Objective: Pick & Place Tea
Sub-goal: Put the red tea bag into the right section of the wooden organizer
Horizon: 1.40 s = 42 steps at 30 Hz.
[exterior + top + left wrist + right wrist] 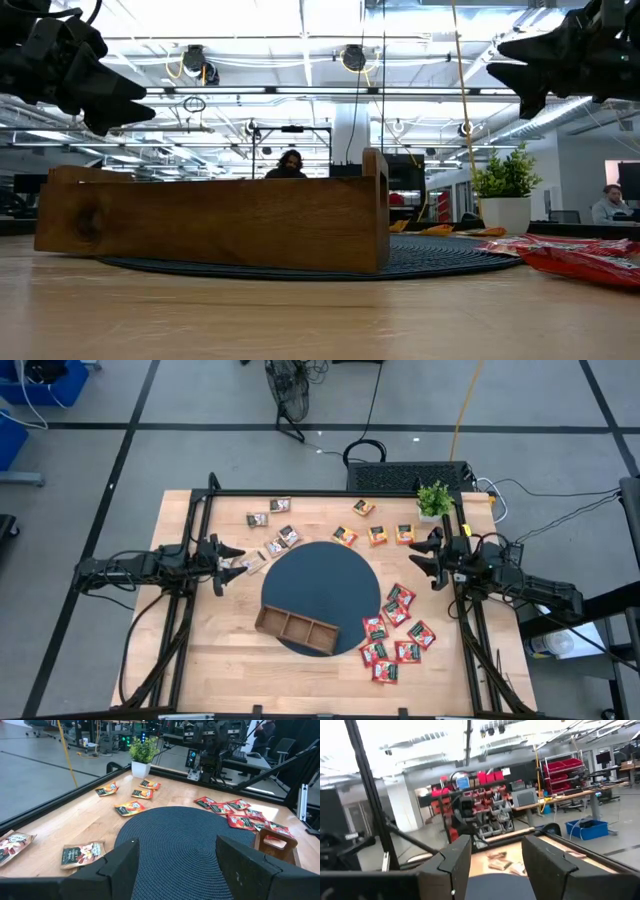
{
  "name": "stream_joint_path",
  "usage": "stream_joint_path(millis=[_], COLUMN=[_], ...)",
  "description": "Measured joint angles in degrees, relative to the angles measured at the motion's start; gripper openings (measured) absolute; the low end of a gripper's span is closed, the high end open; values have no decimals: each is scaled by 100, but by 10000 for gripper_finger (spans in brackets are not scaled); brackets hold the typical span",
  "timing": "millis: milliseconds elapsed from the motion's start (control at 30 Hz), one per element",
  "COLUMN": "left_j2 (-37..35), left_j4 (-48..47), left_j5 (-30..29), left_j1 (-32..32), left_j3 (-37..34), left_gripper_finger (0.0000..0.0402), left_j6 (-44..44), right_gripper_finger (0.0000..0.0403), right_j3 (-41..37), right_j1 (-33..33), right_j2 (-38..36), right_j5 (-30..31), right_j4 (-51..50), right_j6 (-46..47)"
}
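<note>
High view is showing a wooden table (200, 650) with a round dark mat (320, 575) at its centre and a long wooden tray (297, 630) lying on the mat's near edge, with no sachets visible in it. Tea sachets are lying flat in three groups: red ones (395, 632) on the right side, orange ones (376, 534) along the far edge beside a small potted plant (434, 500), and brown ones (268, 532) at the far left. Each sachet is looking light, thin and floppy, probably slick foil, so pinching one by a raised edge or corner seems wisest. Left gripper (224, 566) is hovering above the table's left side next to the brown sachets, fingers parted and empty. Right gripper (431, 560) is hovering at the right edge, between the orange and red groups, fingers also parted, holding nothing.
</note>
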Motion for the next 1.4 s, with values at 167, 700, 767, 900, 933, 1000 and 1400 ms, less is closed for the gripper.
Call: stream_joint_path(millis=[167, 700, 767, 900, 933, 1000, 1400], left_j2=[2, 1, 2, 1, 0, 2, 0], left_j4=[2, 2, 2, 2, 1, 0, 22], left_j5=[0, 0, 2, 0, 0, 1, 4], left_j1=[0, 1, 0, 1, 2, 1, 0], left_j3=[0, 0, 0, 1, 0, 0, 0], left_gripper_finger=[257, 257, 257, 257, 257, 257, 257], left_j6=[0, 0, 0, 0, 0, 0, 0], right_gripper_finger=[160, 160, 160, 161, 163, 169, 221], right_j3=[0, 0, 0, 32, 116, 397, 3858], right_j1=[0, 47, 120, 458, 607, 984, 2295], right_j2=[29, 564, 677, 1055, 1190, 1581, 5932], right_j5=[372, 131, 36, 200, 384, 917, 2107], right_j4=[-180, -606, -339, 849, 1003, 612, -5484], right_j6=[574, -96, 296, 545, 467, 199, 2029])
